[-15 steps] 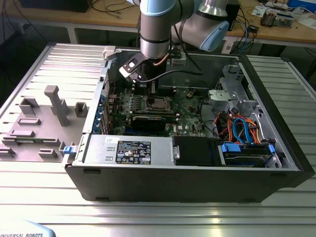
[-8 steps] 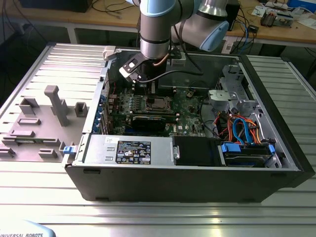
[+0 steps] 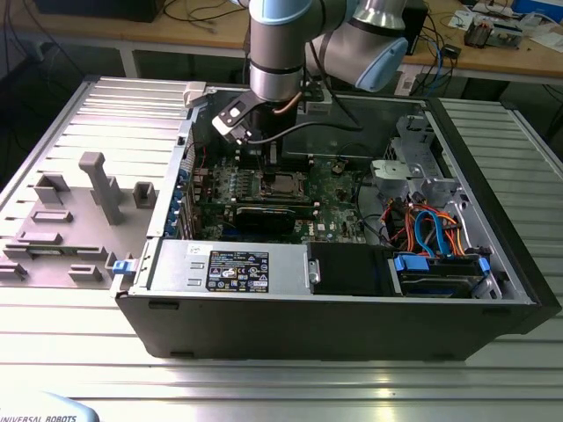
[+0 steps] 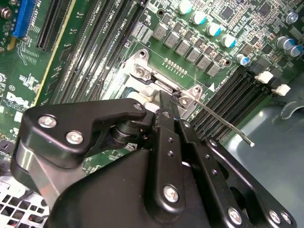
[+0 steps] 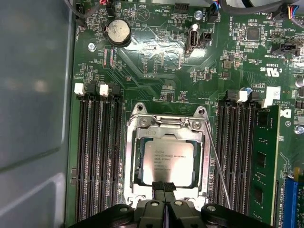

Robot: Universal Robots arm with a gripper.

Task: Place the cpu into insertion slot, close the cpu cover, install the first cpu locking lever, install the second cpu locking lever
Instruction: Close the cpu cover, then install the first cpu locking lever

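The cpu (image 5: 165, 163), a flat silver square, lies in the insertion slot (image 5: 137, 110) on the green board. The cpu cover (image 5: 132, 156), a silver frame, lies flat around it. My gripper (image 5: 164, 188) is shut, and its black fingertips rest at the cover's edge nearest the gripper. In the second wrist view the gripper (image 4: 161, 100) stands over the slot's metal rim (image 4: 140, 57). A thin wire locking lever (image 4: 223, 122) sticks up and away from the slot; it also runs beside the cover (image 5: 219, 175). In the exterior view the gripper (image 3: 273, 163) hangs inside the open computer case, over the cpu (image 3: 286, 183).
Long black memory slots (image 5: 97, 156) flank the socket, with a green memory stick (image 5: 263, 156) on one side. A coin battery (image 5: 117, 32) sits further along the board. The case holds a graphics card (image 3: 264, 215), a power supply (image 3: 229, 264) and cables (image 3: 431, 229). A grey fixture (image 3: 97, 189) lies at the exterior view's left.
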